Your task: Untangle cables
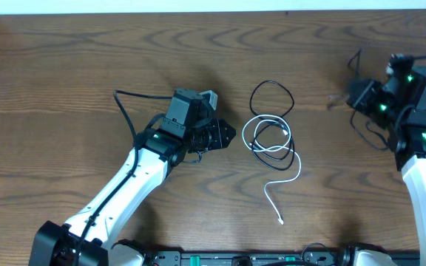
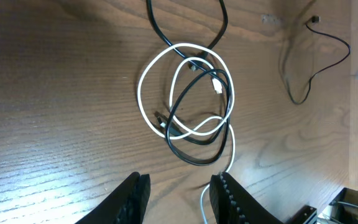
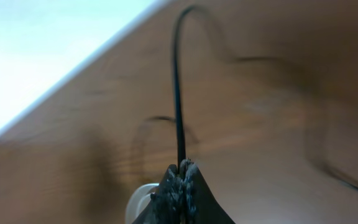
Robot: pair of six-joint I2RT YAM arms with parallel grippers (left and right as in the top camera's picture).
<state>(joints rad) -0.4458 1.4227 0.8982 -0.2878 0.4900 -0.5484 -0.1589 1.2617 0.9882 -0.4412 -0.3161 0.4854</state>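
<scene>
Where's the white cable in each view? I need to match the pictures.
Overhead: the white cable is at centre, coiled, tail running toward the bottom edge.
Left wrist: middle of the picture, coiled.
Right wrist: partly in it, at the bottom edge just left of the fingers.
Shared landmark: the black cable looped through it, in overhead and left wrist.

Tabletop point(image 1: 65, 66): wood grain, smooth, low sheen. White cable point(image 2: 140, 90) and black cable point(image 1: 272, 83): smooth plastic jacket, glossy. Left pincer point(image 2: 179, 183): matt black plastic, ribbed pads point(image 2: 229, 196). Left arm shell point(image 1: 124, 196): glossy white plastic.
</scene>
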